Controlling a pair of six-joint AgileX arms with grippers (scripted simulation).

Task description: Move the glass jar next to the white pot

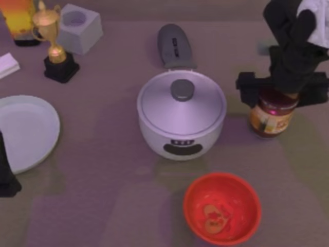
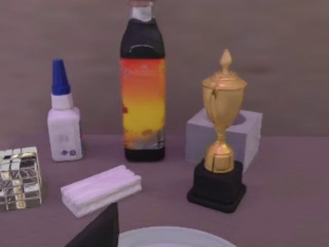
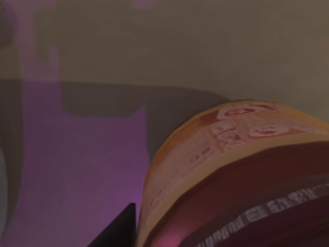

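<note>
Top view of the counter (image 1: 103, 206). The white pot (image 1: 181, 110) stands near the centre, lid on, its grey knob (image 1: 182, 89) uppermost, its long grey handle (image 1: 176, 46) pointing toward the far edge and a dark oval mark on its near wall. The glass jar (image 1: 272, 114) stands upright to the right of the pot, near it but apart, with a strip of bare counter between them; its yellow-orange label faces the camera. The right hand (image 1: 281, 88) sits directly over the jar's top, its dark crossbar spanning the lid region; the right wrist view shows the jar (image 3: 241, 175) filling the frame close against one dark fingertip (image 3: 119, 229), yet whether the fingers clamp the jar or stand clear of it cannot be told. The left arm (image 1: 6, 170) is parked at the left edge beside a white plate (image 1: 25, 131); its hand's state cannot be told either. A red bowl (image 1: 222, 207) lies in front of the pot. At the far left stand a gold trophy (image 2: 220, 149), a grey block (image 2: 241, 131) just behind it, a dark bottle (image 2: 143, 87), a blue-capped glue bottle (image 2: 64, 118), a white ridged pad (image 2: 101, 189) and a mirrored cube (image 2: 18, 177)
</note>
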